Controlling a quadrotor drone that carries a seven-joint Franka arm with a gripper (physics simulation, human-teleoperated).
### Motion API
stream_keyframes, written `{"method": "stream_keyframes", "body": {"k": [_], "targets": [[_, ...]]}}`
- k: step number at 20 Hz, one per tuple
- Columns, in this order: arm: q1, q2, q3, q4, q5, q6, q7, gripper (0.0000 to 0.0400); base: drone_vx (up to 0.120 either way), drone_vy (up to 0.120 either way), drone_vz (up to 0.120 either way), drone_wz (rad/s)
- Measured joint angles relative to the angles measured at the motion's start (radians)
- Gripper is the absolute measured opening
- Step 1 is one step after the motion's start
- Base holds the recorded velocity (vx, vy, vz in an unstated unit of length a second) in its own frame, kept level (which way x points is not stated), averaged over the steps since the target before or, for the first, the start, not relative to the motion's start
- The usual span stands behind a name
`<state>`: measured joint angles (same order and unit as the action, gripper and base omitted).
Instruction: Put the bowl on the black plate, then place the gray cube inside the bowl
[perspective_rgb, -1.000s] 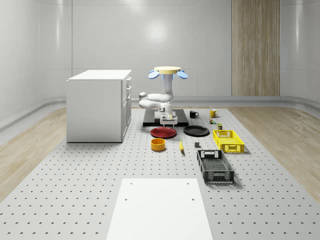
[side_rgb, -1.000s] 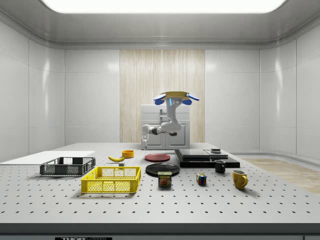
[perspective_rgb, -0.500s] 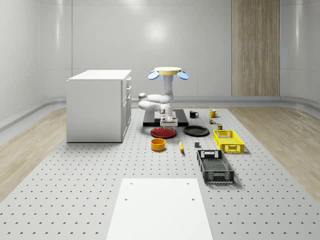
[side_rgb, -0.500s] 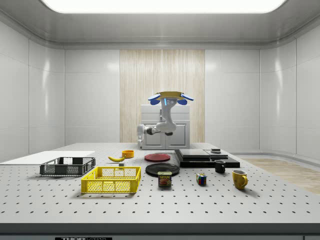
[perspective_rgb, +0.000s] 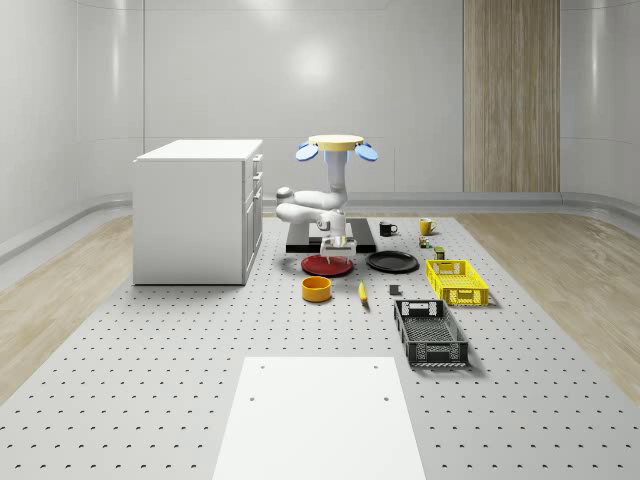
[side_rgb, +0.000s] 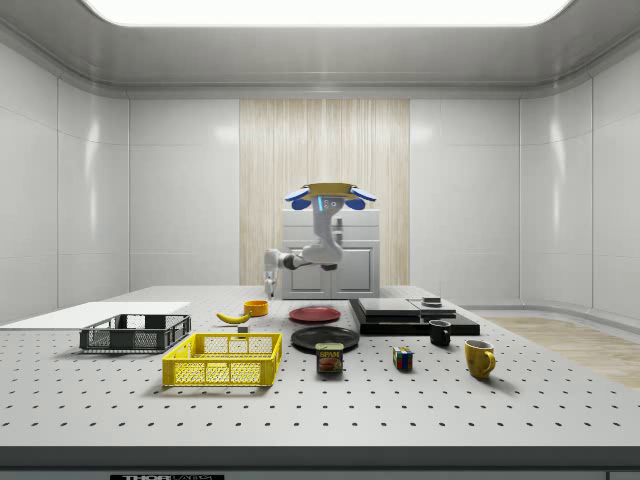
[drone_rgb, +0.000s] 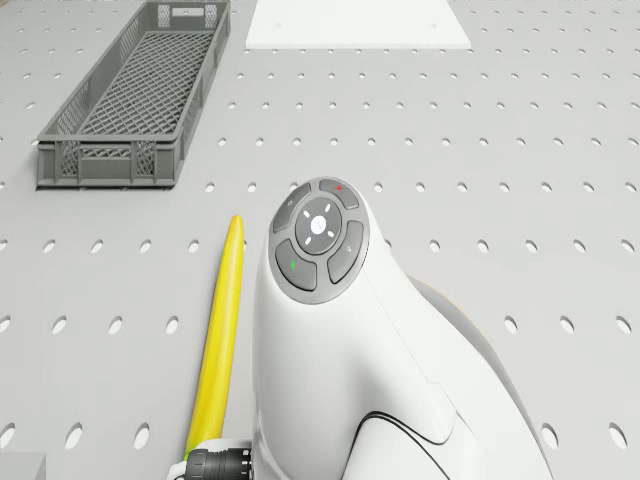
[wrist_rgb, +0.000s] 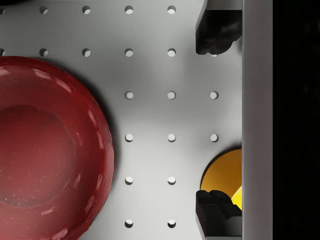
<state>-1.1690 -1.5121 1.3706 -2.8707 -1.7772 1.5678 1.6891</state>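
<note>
Progress: nothing placed yet. Bowl (perspective_rgb: 316, 289) sits on the table (perspective_rgb: 180, 360), just near of the red plate (perspective_rgb: 327, 264) and well apart from the black plate (perspective_rgb: 392, 262), which lies bare at the whole-scene view's right of the red plate. Gray cube (perspective_rgb: 395, 291) looks like the small dark block on the table right of the banana (perspective_rgb: 361, 291), not in the bowl; too small to be sure.

Drone (perspective_rgb: 336, 145) hovers above the far part of the table, over the red plate area and right of the cabinet (perspective_rgb: 200, 210). Gripper (perspective_rgb: 337, 243) hangs low between the red plate and the bowl. In the wrist view the gripper (wrist_rgb: 215, 122) is spread wide and empty, bare table between the fingers (wrist_rgb: 215, 32), red plate (wrist_rgb: 45, 150) to one side and a slice of bowl (wrist_rgb: 227, 170) by one fingertip.

Left, as I judge it: reach the bowl, grasp its rim, carry it to the black plate, release, then fetch the cube and drop it in. Both steps are undone; this reads as the approach to the first grasp.
</note>
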Motion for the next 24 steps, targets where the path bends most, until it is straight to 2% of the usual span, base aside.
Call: {"method": "stream_keyframes", "body": {"k": [7, 11, 13, 18, 20, 24], "targets": [[-0.002, -0.008, 0.001, 0.000, 0.003, 0.008, 0.001, 0.0400, 0.120, 0.000, 0.000, 0.000], [-0.003, -0.012, 0.002, 0.001, 0.005, 0.012, 0.002, 0.0400, 0.120, -0.120, 0.000, 0.000], [-0.003, -0.015, 0.002, 0.001, 0.006, 0.014, 0.002, 0.0400, 0.120, -0.020, 0.000, 0.000], [-0.004, -0.019, 0.003, 0.001, 0.008, 0.018, 0.003, 0.0400, 0.120, 0.000, -0.112, 0.000], [-0.005, -0.021, 0.003, 0.001, 0.009, 0.020, 0.004, 0.0400, 0.120, -0.100, 0.000, 0.000], [-0.007, -0.026, -0.011, 0.003, -0.004, 0.028, 0.004, 0.0400, 0.000, 0.000, 0.000, 0.000]]}}
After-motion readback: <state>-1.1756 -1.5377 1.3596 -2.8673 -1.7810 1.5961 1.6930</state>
